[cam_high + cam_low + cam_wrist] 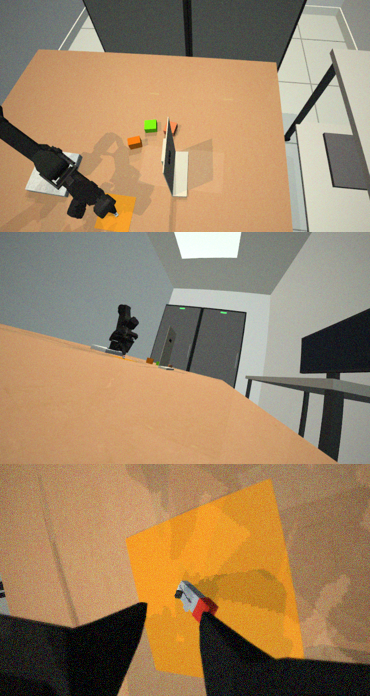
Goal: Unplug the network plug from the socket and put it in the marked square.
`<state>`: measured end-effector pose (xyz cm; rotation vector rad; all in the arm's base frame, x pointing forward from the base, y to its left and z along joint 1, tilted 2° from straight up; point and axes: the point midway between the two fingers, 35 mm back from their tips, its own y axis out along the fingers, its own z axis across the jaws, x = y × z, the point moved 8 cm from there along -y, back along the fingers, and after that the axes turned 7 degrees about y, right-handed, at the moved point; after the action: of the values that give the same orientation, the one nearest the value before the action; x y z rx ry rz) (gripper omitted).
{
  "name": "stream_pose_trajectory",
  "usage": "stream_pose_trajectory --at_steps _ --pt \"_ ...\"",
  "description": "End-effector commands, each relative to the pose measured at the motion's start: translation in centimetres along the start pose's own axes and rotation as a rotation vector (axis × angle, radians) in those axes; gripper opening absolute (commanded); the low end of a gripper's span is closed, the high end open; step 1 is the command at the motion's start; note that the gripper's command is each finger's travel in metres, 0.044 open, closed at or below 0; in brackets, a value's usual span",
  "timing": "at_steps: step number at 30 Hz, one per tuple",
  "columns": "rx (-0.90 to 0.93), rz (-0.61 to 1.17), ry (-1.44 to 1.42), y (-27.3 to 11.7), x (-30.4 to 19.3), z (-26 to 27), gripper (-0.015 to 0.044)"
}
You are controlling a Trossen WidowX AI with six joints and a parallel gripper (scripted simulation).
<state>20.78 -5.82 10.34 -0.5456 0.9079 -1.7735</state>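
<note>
The plug [116,214] [124,356] [192,597], clear grey with a red end, is over the orange marked square [128,207] [250,524], low at its surface. Whether it lies fully flat I cannot tell. My gripper [174,614] is open, with its fingers apart over the square. In the wrist view the plug's red end is at the right fingertip and seems to touch it; the left finger is clear of the plug. The upright panel [169,174] [166,349] stands to the right in the top view, its socket [169,157] [170,340] a dark opening without the plug.
A green block [150,125], an orange block [134,142] and a reddish block [173,127] are near the panel, the reddish one partly behind it. The panel's pale foot [181,174] extends to the right. A pale slab [41,181] [105,349] lies under the arm.
</note>
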Motion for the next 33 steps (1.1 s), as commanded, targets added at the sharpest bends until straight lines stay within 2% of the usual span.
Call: stream_pose_trajectory --at_steps 1,33 --pt "0.001 -0.002 0.001 -0.3 0.0 0.1 0.0156" --pt "0.001 -0.003 0.001 -3.3 -0.2 1.7 0.0156"
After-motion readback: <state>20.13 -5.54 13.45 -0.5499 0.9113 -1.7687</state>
